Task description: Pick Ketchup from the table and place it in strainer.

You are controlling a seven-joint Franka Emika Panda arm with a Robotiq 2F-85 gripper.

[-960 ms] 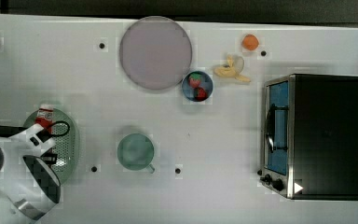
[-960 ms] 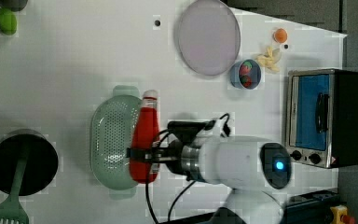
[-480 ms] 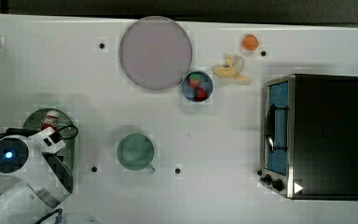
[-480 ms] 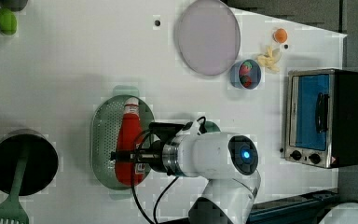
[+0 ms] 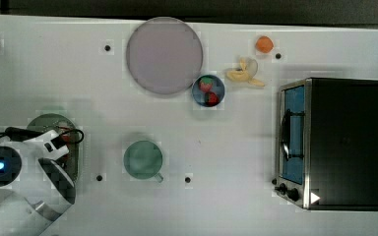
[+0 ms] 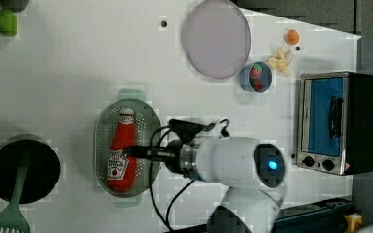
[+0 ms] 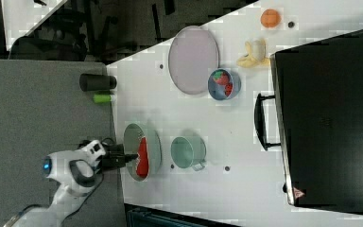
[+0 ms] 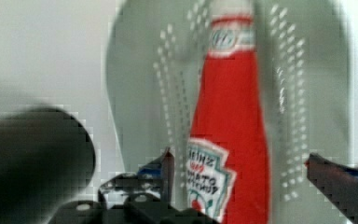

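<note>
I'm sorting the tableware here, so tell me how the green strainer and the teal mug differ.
The strainer is a pale green oval with holes; the mug is round, teal and solid-walled. The strainer looks larger than the mug. The strainer holds the ketchup bottle lying on its side; the mug looks empty. The mug has a small side handle. Both sit on the white table.

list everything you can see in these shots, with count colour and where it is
red ketchup bottle with white cap: 1, lying inside the strainer
pale green oval perforated strainer: 1, left view's lower left of centre
round teal mug: 1, top view's right of the strainer
greyish-lilac round plate: 1, top view's upper middle
small blue bowl of red and green fruit: 1, beside the plate
peeled banana: 1, pale yellow
orange ball: 1
black and silver toaster oven: 1, top view's right
black round pan: 1, green spatula across it
white robot arm's gripper: 1, open, straddling the bottle
</note>
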